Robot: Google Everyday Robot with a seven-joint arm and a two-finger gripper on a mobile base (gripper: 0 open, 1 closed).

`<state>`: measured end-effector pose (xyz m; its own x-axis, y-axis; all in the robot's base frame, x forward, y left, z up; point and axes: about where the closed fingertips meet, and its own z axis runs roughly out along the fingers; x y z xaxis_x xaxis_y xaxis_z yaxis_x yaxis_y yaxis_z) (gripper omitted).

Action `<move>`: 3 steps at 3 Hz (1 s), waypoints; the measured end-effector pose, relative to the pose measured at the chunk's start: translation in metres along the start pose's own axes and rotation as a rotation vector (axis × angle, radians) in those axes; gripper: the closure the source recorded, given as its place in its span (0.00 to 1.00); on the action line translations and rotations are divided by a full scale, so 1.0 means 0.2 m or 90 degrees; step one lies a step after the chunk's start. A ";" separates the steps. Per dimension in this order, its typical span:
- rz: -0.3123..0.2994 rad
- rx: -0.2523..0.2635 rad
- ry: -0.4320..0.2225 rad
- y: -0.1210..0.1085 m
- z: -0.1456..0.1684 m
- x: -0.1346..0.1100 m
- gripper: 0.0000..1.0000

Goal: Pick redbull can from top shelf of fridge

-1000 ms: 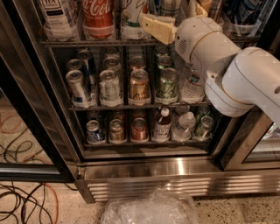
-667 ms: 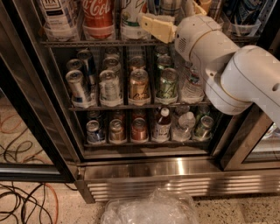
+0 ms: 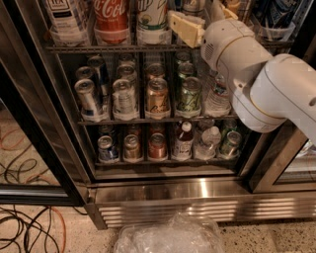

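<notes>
Camera view: at your far left, cables [image 3: 22, 232] lie on the floor beside the black frame of the open door [image 3: 29, 128] of the fridge [image 3: 197, 190]. On the top shelf [image 3: 98, 48] you see, from the left, a white-and-blue can [image 3: 66, 17], a red Coca-Cola can [image 3: 111, 15] and a white-and-green can [image 3: 152, 15], each cut off by the upper edge. Just right of them the tool [image 3: 197, 17] is up at that shelf, its beige pad touching or almost touching the white-and-green can. The tool is open. A grey can [image 3: 192, 5] stands right at the tool, mostly out of frame, and you cannot tell whether it is the redbull can. The white arm [image 3: 276, 89] fills the right side, in front of the lower racks. On the floor below lies a clear plastic bag [image 3: 168, 237].
</notes>
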<state>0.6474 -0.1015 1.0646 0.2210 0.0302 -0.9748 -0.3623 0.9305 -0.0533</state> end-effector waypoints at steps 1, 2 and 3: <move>0.004 -0.009 -0.001 0.02 0.02 0.00 0.25; 0.006 -0.009 -0.003 0.02 0.03 0.00 0.25; 0.006 -0.013 -0.006 0.03 0.04 -0.01 0.36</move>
<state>0.6517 -0.0930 1.0684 0.2264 0.0419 -0.9731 -0.3821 0.9228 -0.0491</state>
